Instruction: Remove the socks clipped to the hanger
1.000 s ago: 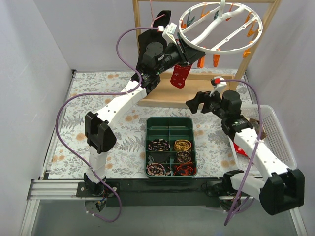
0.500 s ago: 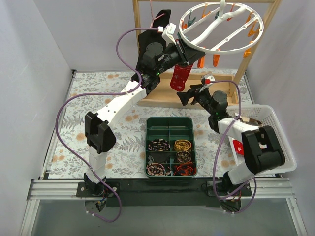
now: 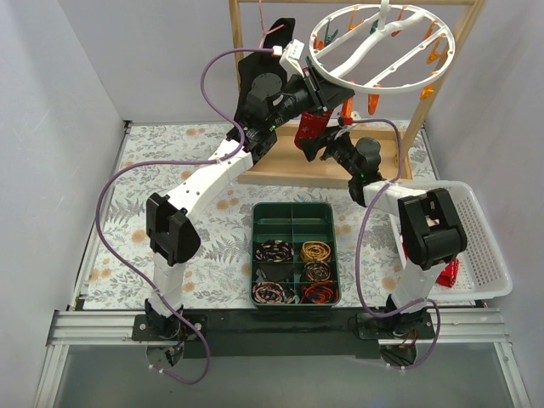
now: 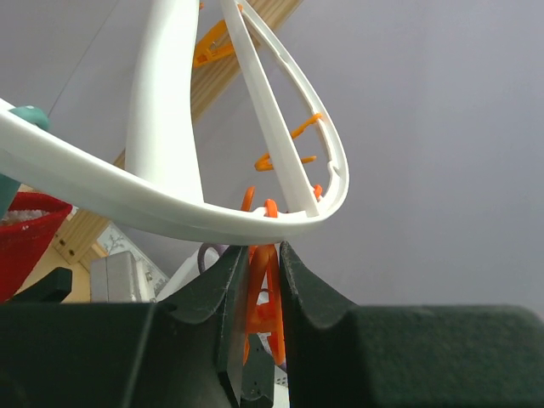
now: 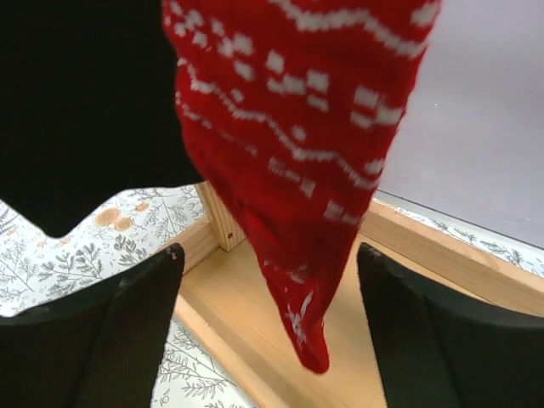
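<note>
The white ring hanger (image 3: pixel 382 47) hangs tilted at the upper right, with orange clips on its rim; its rim also shows in the left wrist view (image 4: pixel 127 191). My left gripper (image 3: pixel 325 93) is up at the rim's near edge, shut on an orange clip (image 4: pixel 265 293) under the rim. A red sock with white patterns (image 3: pixel 308 127) hangs just below it. My right gripper (image 3: pixel 314 146) is open at the sock's lower end. In the right wrist view the sock (image 5: pixel 289 170) dangles between the spread fingers (image 5: pixel 127 331), touching neither.
The wooden frame (image 3: pixel 425 93) and its base board (image 5: pixel 255 314) stand behind and under the sock. A black garment (image 5: pixel 85 102) hangs left of it. A green compartment tray (image 3: pixel 293 212) sits mid-table. A white basket (image 3: pixel 480 246) at right holds a red sock (image 3: pixel 448 274).
My right arm has swung left and back to the hanging red sock, its open gripper now around the sock's lower end. The left gripper has stayed on the clip.
</note>
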`<state>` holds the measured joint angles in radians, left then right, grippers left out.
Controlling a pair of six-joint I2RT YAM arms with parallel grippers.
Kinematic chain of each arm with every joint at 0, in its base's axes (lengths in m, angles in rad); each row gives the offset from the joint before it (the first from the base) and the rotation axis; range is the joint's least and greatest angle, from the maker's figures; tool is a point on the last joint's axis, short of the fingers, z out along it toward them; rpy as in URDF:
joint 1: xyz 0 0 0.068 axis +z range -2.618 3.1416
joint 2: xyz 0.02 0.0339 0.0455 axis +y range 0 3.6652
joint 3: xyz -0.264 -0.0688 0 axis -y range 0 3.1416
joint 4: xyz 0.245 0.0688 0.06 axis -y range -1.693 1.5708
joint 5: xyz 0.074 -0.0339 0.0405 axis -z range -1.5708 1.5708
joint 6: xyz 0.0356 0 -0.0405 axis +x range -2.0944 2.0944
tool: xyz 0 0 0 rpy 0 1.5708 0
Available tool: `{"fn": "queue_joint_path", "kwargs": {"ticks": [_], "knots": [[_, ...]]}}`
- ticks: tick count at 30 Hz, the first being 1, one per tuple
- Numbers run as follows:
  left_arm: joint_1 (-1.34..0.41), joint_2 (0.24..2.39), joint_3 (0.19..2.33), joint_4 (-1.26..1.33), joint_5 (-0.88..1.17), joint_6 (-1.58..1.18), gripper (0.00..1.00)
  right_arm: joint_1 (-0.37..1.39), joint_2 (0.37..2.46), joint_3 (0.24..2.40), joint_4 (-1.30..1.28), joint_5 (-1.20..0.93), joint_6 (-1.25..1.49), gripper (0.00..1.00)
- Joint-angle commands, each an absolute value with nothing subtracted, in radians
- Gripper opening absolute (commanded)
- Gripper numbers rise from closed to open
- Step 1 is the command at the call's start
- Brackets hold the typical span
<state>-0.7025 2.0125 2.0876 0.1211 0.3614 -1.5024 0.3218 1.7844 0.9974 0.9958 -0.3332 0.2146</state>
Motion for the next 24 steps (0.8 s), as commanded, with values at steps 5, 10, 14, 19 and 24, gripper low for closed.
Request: {"fn": "queue_joint_path", "kwargs": {"ticks": [5, 10, 14, 19, 24], "knots": [[-0.724, 1.930, 2.056, 0.071, 0.451, -1.509, 0.00, 0.356, 1.793, 1.051, 1.049, -0.348, 0.313, 0.62], [-0.724, 1.908, 2.014, 0.071, 0.460, -1.503, 0.00, 0.393, 1.717, 0.996, 1.084, -0.347, 0.431, 0.23], [-0.724, 1.881, 1.993, 0.067, 0.471, -1.503, 0.09, 0.417, 1.664, 0.947, 1.101, -0.354, 0.523, 0.11], [-0.724, 1.829, 1.938, 0.063, 0.486, -1.503, 0.43, 0.431, 1.606, 0.894, 1.114, -0.377, 0.652, 0.04], [-0.729, 1.757, 1.876, 0.040, 0.489, -1.474, 0.59, 0.446, 1.537, 0.825, 1.092, -0.380, 0.755, 0.04]]}}
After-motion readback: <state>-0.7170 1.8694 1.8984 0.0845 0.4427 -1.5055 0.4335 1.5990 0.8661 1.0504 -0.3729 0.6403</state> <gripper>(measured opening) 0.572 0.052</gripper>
